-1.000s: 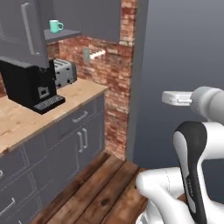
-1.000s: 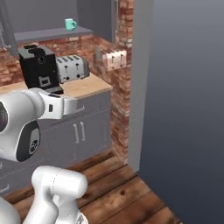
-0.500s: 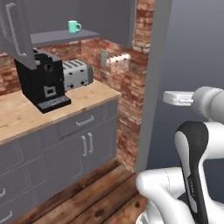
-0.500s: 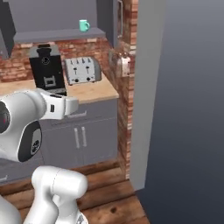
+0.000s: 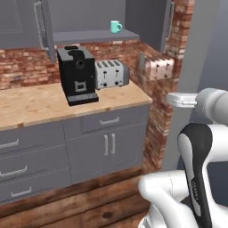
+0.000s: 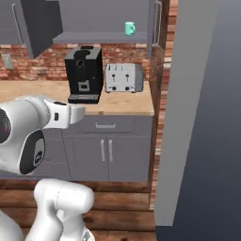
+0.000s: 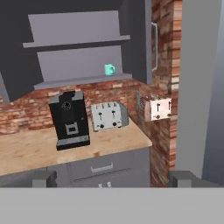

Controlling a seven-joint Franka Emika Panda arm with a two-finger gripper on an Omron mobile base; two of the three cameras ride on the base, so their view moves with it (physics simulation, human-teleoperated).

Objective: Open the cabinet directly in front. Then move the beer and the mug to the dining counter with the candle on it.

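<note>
Fingers (image 7: 43, 178) of the two-finger gripper (image 7: 113, 179) stand wide, empty; small mint-green ceramic mug (image 7: 109, 69) at twelve o'clock on the open grey wall cabinet's (image 7: 78, 81) lower shelf.

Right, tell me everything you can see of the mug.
The mug is small and mint-green, ceramic by its look, with a loop handle on its right side in the hand view. It stands upright on the bottom shelf of the open grey cabinet, toward the shelf's right end, above and a little right of the toaster. Nothing but the shelf touches it. What it holds cannot be seen.
</note>
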